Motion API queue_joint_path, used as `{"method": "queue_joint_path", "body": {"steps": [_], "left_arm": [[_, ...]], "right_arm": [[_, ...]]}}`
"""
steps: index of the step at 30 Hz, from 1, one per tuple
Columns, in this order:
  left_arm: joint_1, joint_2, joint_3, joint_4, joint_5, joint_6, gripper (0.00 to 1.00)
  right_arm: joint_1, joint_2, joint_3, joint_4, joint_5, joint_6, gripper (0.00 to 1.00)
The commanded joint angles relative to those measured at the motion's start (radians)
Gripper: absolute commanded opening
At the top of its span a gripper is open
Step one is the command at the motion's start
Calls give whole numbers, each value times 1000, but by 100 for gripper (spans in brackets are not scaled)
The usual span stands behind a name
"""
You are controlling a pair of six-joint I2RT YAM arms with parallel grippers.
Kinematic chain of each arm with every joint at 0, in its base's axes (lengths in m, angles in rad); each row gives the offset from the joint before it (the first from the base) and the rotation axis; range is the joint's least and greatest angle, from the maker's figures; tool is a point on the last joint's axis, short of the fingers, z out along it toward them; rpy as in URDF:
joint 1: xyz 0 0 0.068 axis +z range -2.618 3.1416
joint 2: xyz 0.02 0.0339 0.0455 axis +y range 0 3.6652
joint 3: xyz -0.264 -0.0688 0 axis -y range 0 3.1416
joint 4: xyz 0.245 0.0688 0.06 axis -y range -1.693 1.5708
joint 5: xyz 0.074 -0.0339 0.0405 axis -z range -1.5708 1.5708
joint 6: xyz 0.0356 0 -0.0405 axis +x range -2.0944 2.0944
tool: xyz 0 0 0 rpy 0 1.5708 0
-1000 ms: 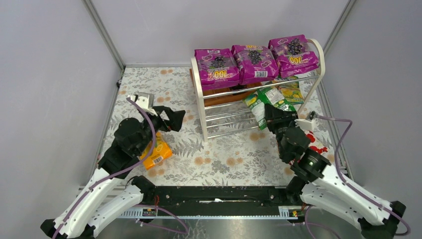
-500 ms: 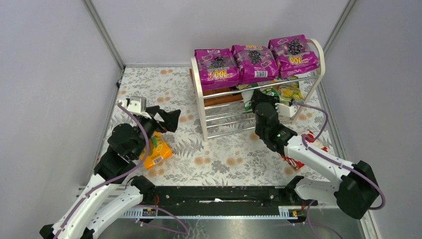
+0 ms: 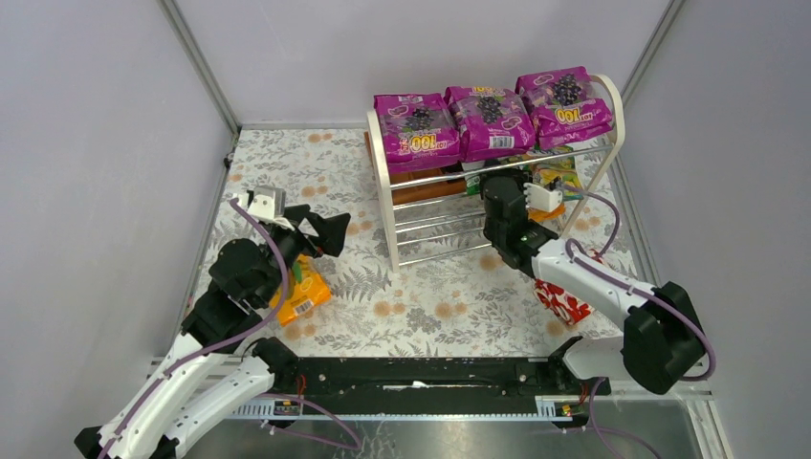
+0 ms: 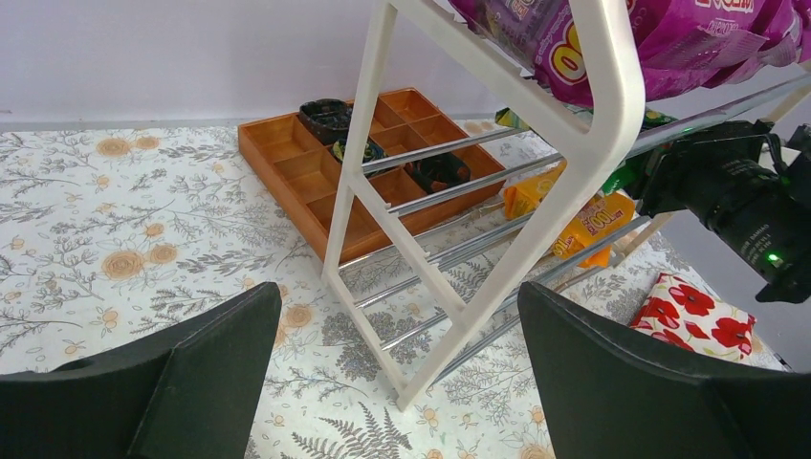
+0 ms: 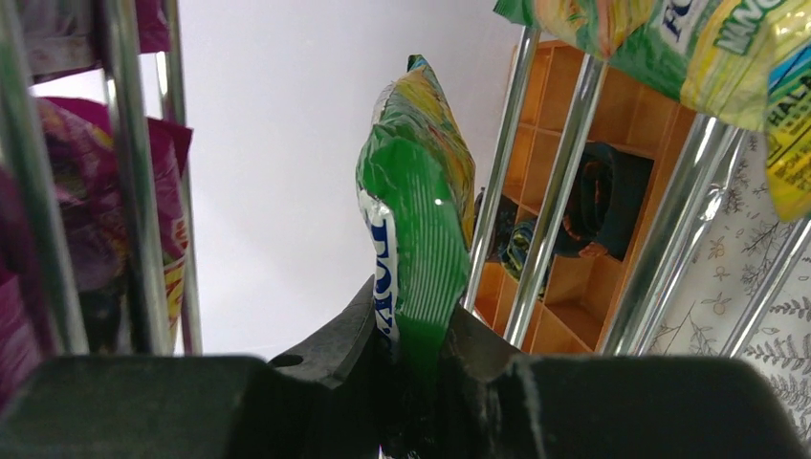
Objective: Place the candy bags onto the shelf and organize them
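One floral tabletop [image 3: 430,287] carried one white shelf [image 3: 381,182], and its top tier bore three magenta bags [image 3: 416,126] side by side. One brown tray [image 4: 296,163] lay behind it. The right end effector [image 5: 413,339], reaching between the chrome rods [image 5: 564,191], pinched one green bag [image 5: 421,210] upright. The left end effector [image 3: 320,222] hung spread wide near one orange bag [image 3: 304,292] lying on the tabletop. One green-yellow bag [image 5: 689,43] lay among the rods.

1. A lab-style robot test cell: plain grey wall panels [image 3: 96,143] in aluminium framing [image 3: 199,65] enclose the table.
2. At 6 o'clock, a black rail [image 3: 421,373] carries the left arm [image 3: 191,387] and right arm [image 3: 593,285].
3. A floral tablecloth [image 3: 430,296] covers the work surface.
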Motion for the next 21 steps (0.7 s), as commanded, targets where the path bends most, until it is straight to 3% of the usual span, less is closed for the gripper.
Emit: {"method": "queue_joint_path", "body": {"steps": [1, 4, 8, 13, 21], "left_arm": [[-3, -9, -7, 43, -22, 19, 99], [-4, -2, -7, 38, -19, 19, 99], [-4, 0, -5, 39, -15, 19, 99], [-4, 7, -4, 38, -8, 19, 99], [-4, 22, -2, 41, 0, 17, 99]], "right_arm": [[-29, 36, 73, 22, 12, 37, 10], [-31, 41, 92, -48, 9, 29, 16], [-34, 28, 106, -129, -11, 13, 32], [-35, -30, 109, -216, -36, -59, 59], [-35, -187, 61, -375, -69, -158, 67]]}}
